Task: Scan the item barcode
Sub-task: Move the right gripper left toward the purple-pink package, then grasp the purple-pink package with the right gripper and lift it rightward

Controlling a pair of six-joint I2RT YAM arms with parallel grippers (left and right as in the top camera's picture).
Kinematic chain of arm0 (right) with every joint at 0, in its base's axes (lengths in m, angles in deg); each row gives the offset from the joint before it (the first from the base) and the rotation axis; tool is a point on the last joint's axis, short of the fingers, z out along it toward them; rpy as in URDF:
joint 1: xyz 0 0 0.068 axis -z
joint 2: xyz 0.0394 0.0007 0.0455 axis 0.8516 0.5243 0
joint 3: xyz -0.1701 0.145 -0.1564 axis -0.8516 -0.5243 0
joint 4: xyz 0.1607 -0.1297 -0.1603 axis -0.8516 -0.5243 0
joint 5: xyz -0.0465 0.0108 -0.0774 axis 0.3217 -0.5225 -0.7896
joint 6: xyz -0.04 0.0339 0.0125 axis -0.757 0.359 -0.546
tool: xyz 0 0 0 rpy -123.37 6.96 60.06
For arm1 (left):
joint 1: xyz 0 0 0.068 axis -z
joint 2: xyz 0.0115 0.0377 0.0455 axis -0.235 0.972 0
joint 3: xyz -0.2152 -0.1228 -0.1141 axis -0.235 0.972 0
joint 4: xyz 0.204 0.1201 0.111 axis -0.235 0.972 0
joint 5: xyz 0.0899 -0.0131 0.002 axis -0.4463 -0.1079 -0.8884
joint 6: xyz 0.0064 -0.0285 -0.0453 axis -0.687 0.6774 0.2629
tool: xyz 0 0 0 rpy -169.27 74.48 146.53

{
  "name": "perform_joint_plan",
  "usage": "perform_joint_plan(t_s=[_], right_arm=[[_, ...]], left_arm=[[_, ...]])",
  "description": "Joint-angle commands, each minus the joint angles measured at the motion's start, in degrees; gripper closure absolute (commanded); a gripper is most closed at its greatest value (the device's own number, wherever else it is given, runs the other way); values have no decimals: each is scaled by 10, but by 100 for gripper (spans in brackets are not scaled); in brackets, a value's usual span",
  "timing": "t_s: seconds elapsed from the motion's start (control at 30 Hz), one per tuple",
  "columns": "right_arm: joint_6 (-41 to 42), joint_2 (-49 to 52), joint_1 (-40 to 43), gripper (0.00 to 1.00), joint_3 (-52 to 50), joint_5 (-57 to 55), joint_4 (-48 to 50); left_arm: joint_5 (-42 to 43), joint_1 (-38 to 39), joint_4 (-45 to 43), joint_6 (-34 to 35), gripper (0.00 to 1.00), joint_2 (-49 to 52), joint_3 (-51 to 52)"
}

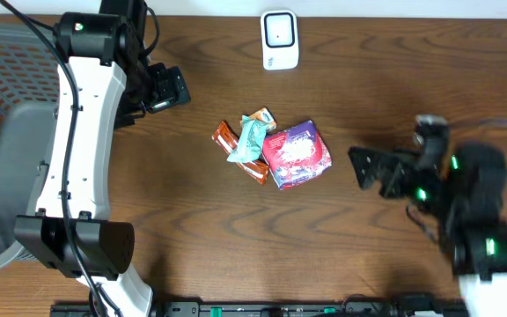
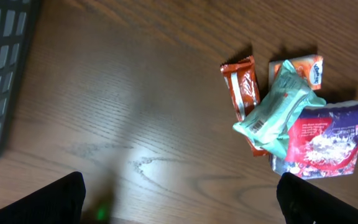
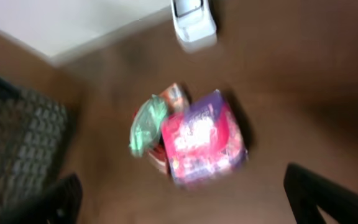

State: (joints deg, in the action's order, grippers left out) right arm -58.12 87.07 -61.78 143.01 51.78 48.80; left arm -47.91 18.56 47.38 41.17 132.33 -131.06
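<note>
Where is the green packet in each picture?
Overhead: the green packet lies near the middle of the table, in the snack pile.
Left wrist: it is right of centre, lying slanted.
Right wrist: it is left of centre, blurred.
Shared landmark: the red and purple pouch right beside it in every view.

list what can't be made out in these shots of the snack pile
Right wrist view: motion blur smears the print on the red and purple pack.
Left wrist view: the teal packet covers part of the orange wrapper under it.
Overhead: the face of the white scanner is too small to read.
</note>
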Motion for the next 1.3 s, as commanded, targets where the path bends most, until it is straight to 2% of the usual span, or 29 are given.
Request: perform_joint_plan(t_s=[0.0, 0.13, 0.2, 0.33, 0.67, 1.07, 1.17, 1.2, 1.27], right_arm=[[-96, 107, 0, 1, 75, 78, -40], [-95, 193, 0, 1, 96, 140, -44], [-90, 220, 0, 1, 96, 141, -35], [-149, 285, -6, 1, 96, 136, -14], [-205, 443, -35, 1, 96, 130, 75], [-255, 584, -49, 2, 96, 136, 96], [-255, 609, -62, 17, 96, 146, 104], [-255, 615, -67, 25, 96, 146, 106], [-254, 619, -76, 55, 96, 142, 108]], left_arm=[[-3, -2, 3, 1, 2, 5, -1], [-3, -2, 3, 1, 2, 5, -1], [-3, -2, 3, 1, 2, 5, -1], [-3, -2, 3, 1, 2, 5, -1], [-3, -2, 3, 1, 2, 5, -1], [-3, -2, 3, 1, 2, 5, -1], [-3, -2, 3, 1, 2, 5, -1], [-3, -2, 3, 1, 2, 5, -1], [-3, -2, 3, 1, 2, 5, -1]])
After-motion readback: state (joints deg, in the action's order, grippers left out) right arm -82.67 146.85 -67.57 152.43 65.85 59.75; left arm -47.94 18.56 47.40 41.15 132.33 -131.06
